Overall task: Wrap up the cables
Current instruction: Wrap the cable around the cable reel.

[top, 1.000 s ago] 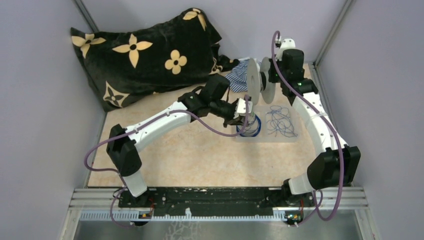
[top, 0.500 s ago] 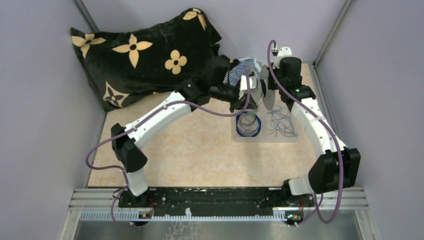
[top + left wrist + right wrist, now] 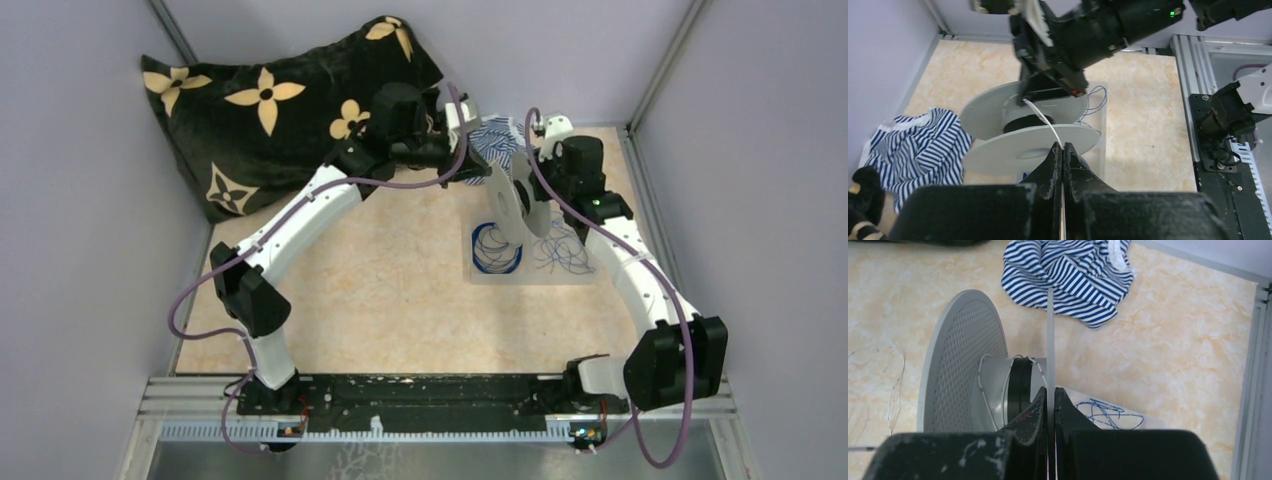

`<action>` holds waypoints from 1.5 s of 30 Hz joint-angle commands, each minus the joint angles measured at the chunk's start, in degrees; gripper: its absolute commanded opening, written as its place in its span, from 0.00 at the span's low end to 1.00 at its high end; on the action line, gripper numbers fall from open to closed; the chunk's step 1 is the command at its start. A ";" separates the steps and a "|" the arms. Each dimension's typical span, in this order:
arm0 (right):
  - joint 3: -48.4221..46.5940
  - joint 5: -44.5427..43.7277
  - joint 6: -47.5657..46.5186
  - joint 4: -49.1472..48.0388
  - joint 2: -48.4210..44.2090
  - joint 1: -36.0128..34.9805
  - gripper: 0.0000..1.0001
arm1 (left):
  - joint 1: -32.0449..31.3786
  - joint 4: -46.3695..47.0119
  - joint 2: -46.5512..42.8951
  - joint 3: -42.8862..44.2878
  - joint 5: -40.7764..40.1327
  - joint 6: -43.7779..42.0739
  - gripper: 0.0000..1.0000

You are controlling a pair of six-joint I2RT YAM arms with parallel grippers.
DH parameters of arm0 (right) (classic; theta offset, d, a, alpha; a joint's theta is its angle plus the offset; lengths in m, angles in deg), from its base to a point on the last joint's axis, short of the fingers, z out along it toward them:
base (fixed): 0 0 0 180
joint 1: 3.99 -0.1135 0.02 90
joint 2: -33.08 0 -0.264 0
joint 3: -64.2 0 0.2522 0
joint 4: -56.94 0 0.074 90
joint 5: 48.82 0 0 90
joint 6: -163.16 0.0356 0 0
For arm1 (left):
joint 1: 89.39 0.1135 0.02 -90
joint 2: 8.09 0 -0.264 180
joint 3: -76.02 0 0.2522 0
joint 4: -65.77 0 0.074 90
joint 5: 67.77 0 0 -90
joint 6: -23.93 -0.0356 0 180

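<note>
Left end effector (image 3: 1062, 148) pinches wire (image 3: 1041, 116); right end effector (image 3: 1050, 391) clamps spool (image 3: 959, 360); tray (image 3: 532, 277) holds cables (image 3: 497, 251).

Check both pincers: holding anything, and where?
Left pincer pinches the white cable running off the spool; right pincer grips the spool by a flange rim.

top external looks down from above and behind the arm bases (image 3: 270, 385) over the whole beige marbled tabletop (image 3: 380, 290). left wrist faces rightward, right wrist downward and backward, both close, sharing the pale round plastic spool (image 3: 1023, 147) and blue-and-white striped cloth (image 3: 1068, 275).
</note>
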 commanded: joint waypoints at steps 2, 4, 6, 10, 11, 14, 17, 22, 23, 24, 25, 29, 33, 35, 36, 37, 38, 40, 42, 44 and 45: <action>0.29 6.68 -4.61 -4.62 -3.80 -0.25 0.00 | 3.84 4.04 0.84 1.10 0.52 2.97 0.00; 0.44 8.91 -5.82 -3.68 -4.49 -0.20 0.00 | 5.70 4.86 1.33 0.70 0.48 3.45 0.00; 0.60 9.90 -6.48 -3.16 -5.48 -0.21 0.00 | 7.27 5.68 1.74 -0.18 -0.12 3.41 0.00; -0.59 12.75 -6.78 -1.35 -6.90 -0.23 0.00 | 10.09 8.88 2.11 -4.35 -0.94 3.91 0.00; -0.96 13.84 -6.72 -0.81 -7.16 -0.21 0.00 | 10.98 9.78 2.06 -5.62 -1.02 4.32 0.00; -2.36 16.78 -6.67 1.19 -7.50 -0.20 0.00 | 12.94 12.09 2.36 -8.74 -0.80 5.40 0.00; -4.09 19.37 -6.22 3.13 -7.51 -0.23 0.00 | 14.55 13.70 2.70 -11.03 -0.48 5.74 0.00; -9.12 22.09 -2.27 5.37 -6.41 -0.01 0.00 | 16.03 16.81 2.49 -17.29 -0.04 4.87 0.00; -10.70 22.32 -1.36 6.01 -5.90 -0.03 0.00 | 16.29 17.68 2.41 -18.70 0.17 4.93 0.00; -12.37 22.67 -0.53 6.76 -5.13 0.03 0.00 | 16.54 18.48 2.35 -20.05 0.50 4.97 0.00; -13.97 22.78 0.39 7.48 -4.48 0.04 0.00 | 16.70 19.28 2.36 -21.33 0.89 5.12 0.00; -19.07 22.07 3.06 8.79 -2.13 0.13 0.00 | 16.89 21.07 2.76 -24.34 3.71 5.23 0.00; -21.90 19.23 4.50 8.80 -0.09 0.15 0.00 | 16.96 22.26 3.49 -25.96 9.02 4.61 0.04; -22.77 18.37 5.03 8.58 0.58 0.29 0.00 | 17.38 22.03 4.10 -25.85 11.98 4.60 0.09; -23.04 18.14 5.26 8.56 0.87 0.30 0.00 | 17.52 22.02 4.32 -25.76 13.24 4.73 0.13; -23.28 17.86 5.57 8.48 1.11 0.31 0.00 | 17.72 22.00 4.32 -25.75 14.36 4.68 0.16; -23.53 17.53 5.76 8.44 1.19 0.35 0.00 | 17.95 22.05 4.16 -25.86 15.20 4.44 0.21; -24.21 17.13 5.71 8.90 1.48 0.46 0.00 | 18.37 22.10 3.71 -26.21 15.78 3.57 0.30; -24.87 16.79 5.63 9.34 1.57 0.63 0.00 | 18.93 22.05 2.94 -26.82 16.19 2.58 0.38; -24.89 16.45 5.46 9.51 1.30 0.83 0.00 | 19.55 21.65 1.86 -27.49 16.25 1.62 0.44; -24.88 16.33 5.36 9.66 1.11 0.91 0.00 | 19.88 21.32 1.16 -27.96 16.21 0.92 0.48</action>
